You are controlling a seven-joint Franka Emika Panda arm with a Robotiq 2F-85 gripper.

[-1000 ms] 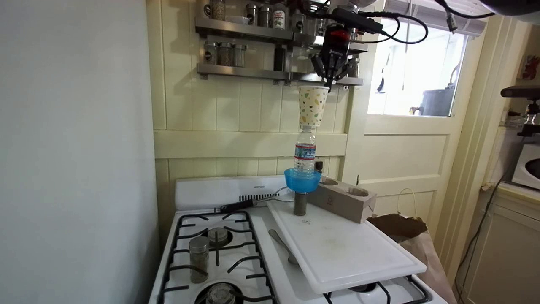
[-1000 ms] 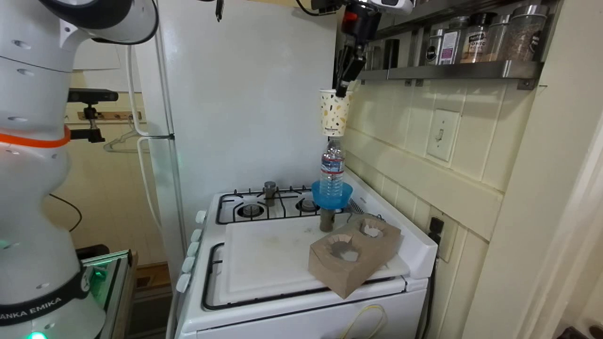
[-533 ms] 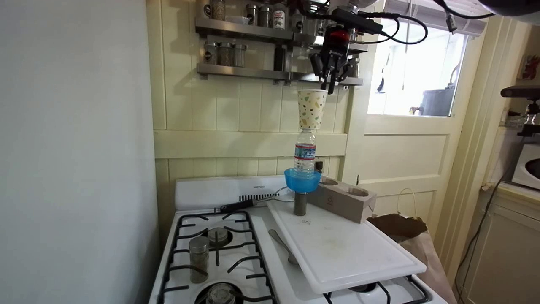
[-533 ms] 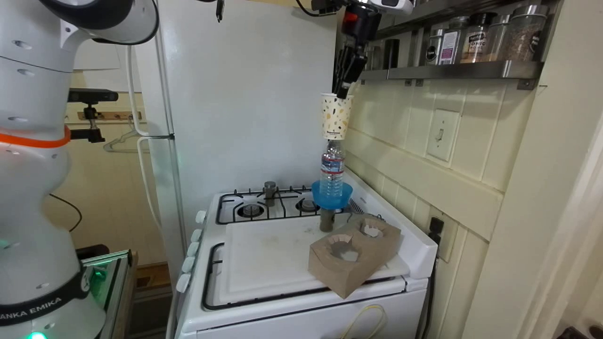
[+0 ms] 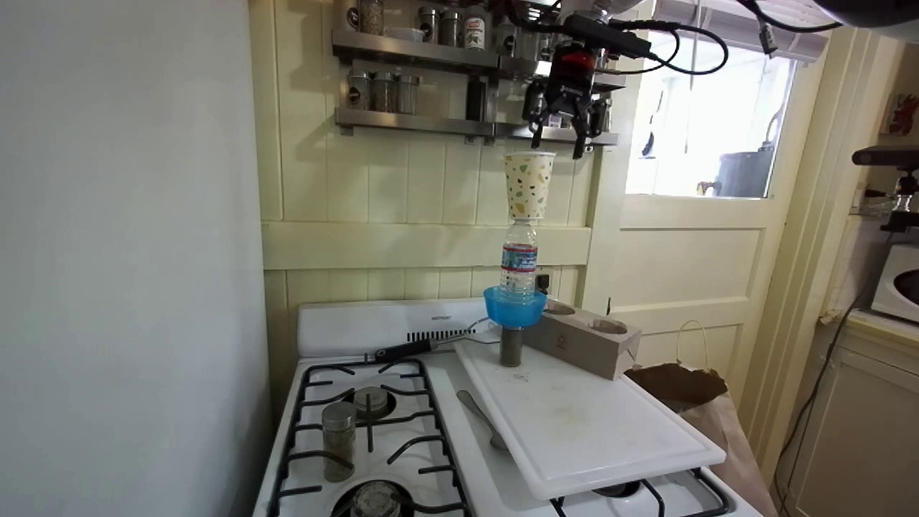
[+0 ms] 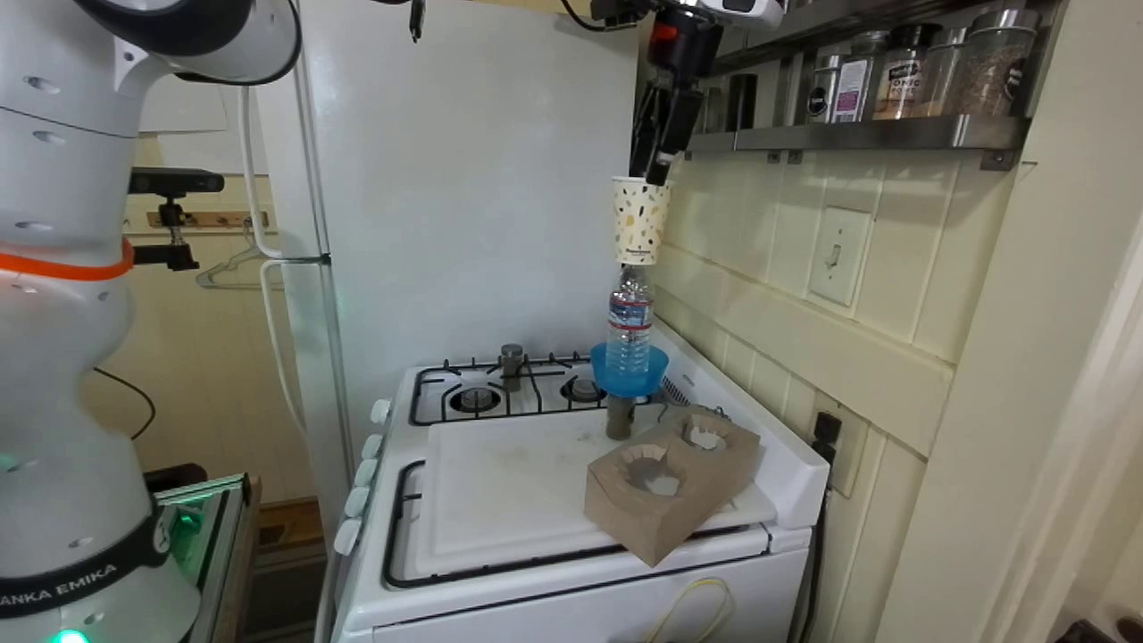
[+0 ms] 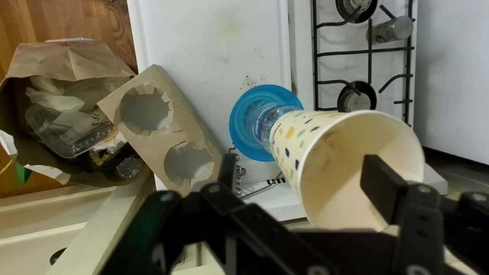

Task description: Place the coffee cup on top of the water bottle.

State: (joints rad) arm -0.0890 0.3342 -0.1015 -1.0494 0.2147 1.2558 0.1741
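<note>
The arm (image 6: 54, 357) is white (one orange band (image 6: 67, 268)), the pincer (image 5: 558, 149) black.

One coffee cup (image 5: 529, 187), one water bottle (image 5: 519, 260), one blue bowl (image 5: 515, 314), one cutting board (image 5: 581, 424), five stove knobs (image 6: 356, 502)

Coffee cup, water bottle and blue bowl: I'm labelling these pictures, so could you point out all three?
Coffee cup (image 5: 529, 185): in an exterior view, on its patterned side wall.
Water bottle (image 6: 630, 314): in an exterior view, on its label.
Blue bowl (image 5: 515, 315): in an exterior view, on its outer wall.
</note>
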